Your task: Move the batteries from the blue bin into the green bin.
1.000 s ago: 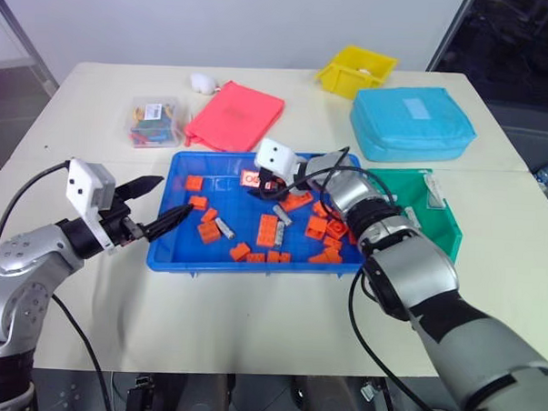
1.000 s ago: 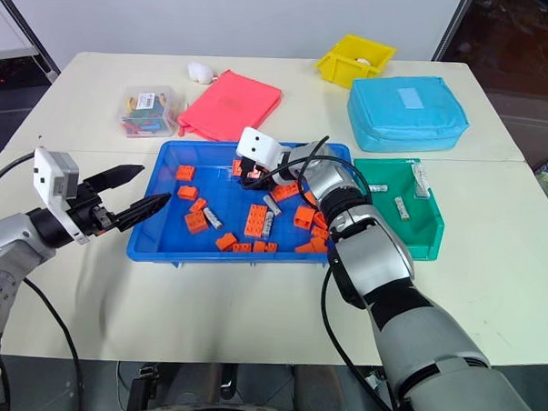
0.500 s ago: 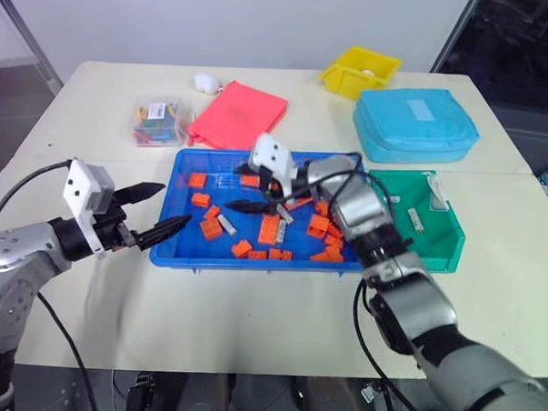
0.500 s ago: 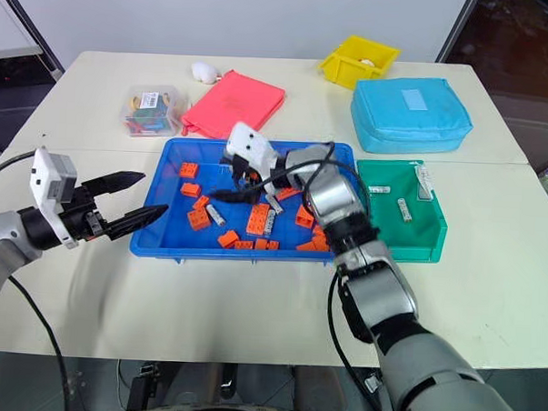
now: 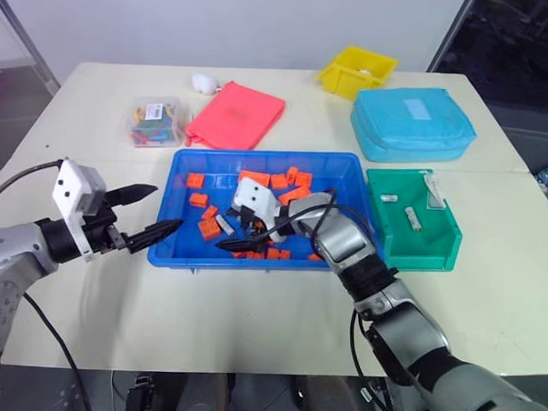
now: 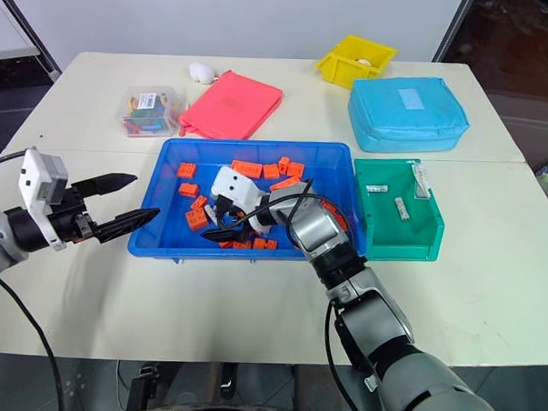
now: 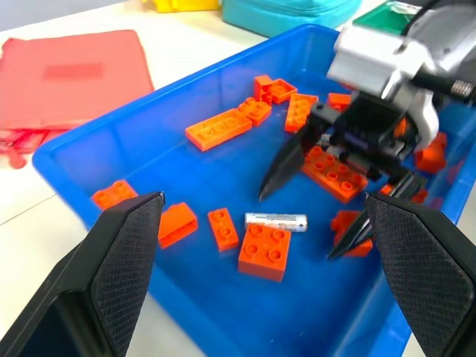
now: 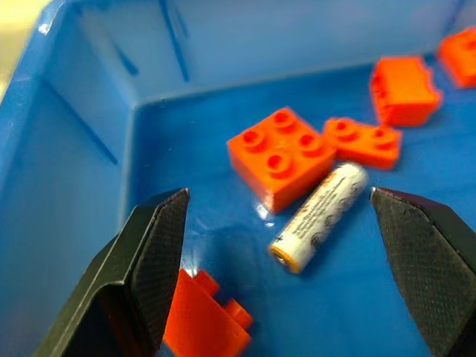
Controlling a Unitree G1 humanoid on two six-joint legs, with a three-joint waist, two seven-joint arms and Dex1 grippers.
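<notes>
The blue bin (image 5: 188, 253) lies at the table's middle with several orange bricks and three batteries (image 7: 275, 221) in it. My right gripper (image 5: 229, 235) reaches low into the bin's near left part, open, and its fingers (image 8: 152, 253) stand on either side of one battery (image 8: 320, 216) without touching it. Just outside the bin's left wall, my left gripper (image 5: 167, 207) hovers open and empty. The green bin (image 5: 435, 258) sits against the blue bin's right side and holds two batteries (image 5: 413, 218).
Behind the bins lie a light-blue zippered case (image 5: 412, 123), a yellow bin (image 5: 357, 71), a red pouch (image 5: 237, 115), a clear box of coloured pieces (image 5: 155, 120) and a small white object (image 5: 204, 81). Orange bricks (image 5: 289, 181) crowd the batteries.
My right gripper has come from the bin's far middle back and down to its near left part, turning to straddle one battery. The left gripper has hardly moved.
</notes>
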